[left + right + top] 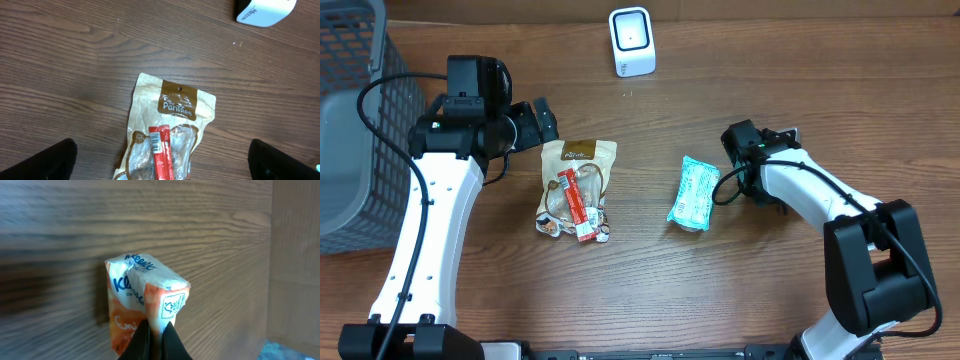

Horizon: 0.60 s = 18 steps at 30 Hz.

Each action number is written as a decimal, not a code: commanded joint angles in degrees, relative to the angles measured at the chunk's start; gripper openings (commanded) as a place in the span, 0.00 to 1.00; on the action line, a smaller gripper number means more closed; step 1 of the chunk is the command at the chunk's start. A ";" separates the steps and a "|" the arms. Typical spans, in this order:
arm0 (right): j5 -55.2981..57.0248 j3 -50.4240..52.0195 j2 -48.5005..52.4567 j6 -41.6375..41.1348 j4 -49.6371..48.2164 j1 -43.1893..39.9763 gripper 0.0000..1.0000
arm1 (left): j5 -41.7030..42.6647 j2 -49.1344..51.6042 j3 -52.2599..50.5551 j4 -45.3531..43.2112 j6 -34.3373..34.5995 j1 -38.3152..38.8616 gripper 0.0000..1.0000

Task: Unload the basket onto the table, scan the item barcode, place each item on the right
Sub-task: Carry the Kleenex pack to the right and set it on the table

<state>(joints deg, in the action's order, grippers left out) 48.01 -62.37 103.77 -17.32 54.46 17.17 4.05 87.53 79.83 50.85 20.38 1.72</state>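
My right claw (156, 330) is pinched narrow on the tissue pack (145, 300). In its wrist view the two dark fingertips meet on the pack's near end, right under a small printed symbol. The pack stands up from the fingers, showing orange and white print with blue lettering, and the wood grain fills the view behind it. From overhead another pack (693, 193) shows a pale teal face and sits right of the table's (650, 290) centre. The right claw (725, 180) is to the right of that pack, apart from it. I cannot tell whether the held pack is clear of the wood or resting on it.

Further left lies a tan snack pouch (577, 188), flat, with a brown label at its top. A red stick pack (161, 150) lies on it and carries a small barcode at its upper end. My left claw (538, 122) is spread wide at the pouch's upper left corner and holds nothing. In its wrist view the two fingers (40, 162) sit at the bottom corners with the pouch (172, 130) between them.

At the far edge a white scanner (631, 40) stands upright, well apart from the tissue pack. At the far left is a grey mesh basket (350, 120).
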 commanded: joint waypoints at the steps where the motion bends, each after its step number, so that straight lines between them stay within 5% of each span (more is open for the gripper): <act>1: 2.49 0.96 -0.07 1.07 -0.63 -1.88 0.04 | -0.13 -0.37 0.44 -0.09 -1.53 -0.20 1.00; 18: -0.96 2.21 -0.07 4.11 -3.87 -4.13 0.04 | -0.15 -0.37 0.44 -0.09 -1.53 -0.20 1.00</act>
<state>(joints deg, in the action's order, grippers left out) 47.11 -61.30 103.77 -13.45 50.94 13.26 4.05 87.53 79.83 50.85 20.38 1.72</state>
